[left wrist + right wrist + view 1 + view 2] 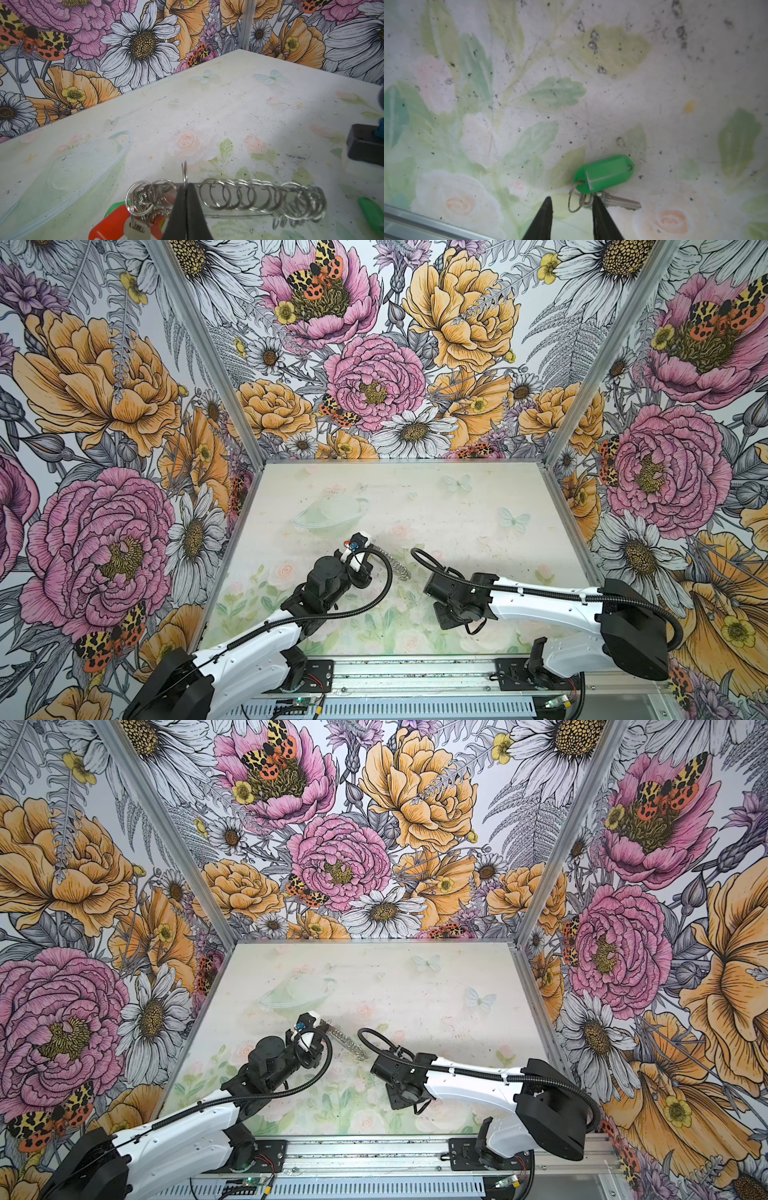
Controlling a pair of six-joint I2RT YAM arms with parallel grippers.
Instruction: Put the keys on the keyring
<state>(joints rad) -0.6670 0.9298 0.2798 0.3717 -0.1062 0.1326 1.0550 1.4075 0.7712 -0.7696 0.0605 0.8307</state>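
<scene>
In the left wrist view my left gripper [185, 187] is shut on the keyring [239, 213], a flat grey hoop seen edge-on and fringed with small silver rings [259, 197]. One small ring [184, 172] sticks up between the shut tips. Keys with red [112, 224] and green [114, 207] tags hang from rings beside the jaws. Both top views show the keyring [401, 568] [351, 1042] held well above the table. My right gripper [572, 198] is open over a loose key [623, 202] with a green tag [604, 172] lying on the table. That key's ring [574, 200] lies between the fingers.
The floral walls [124, 448] close in the table on three sides. An aluminium rail [415, 676] [415, 220] runs along the front edge, close to my right gripper. The right arm's wrist [453, 601] hides the green-tagged key in both top views.
</scene>
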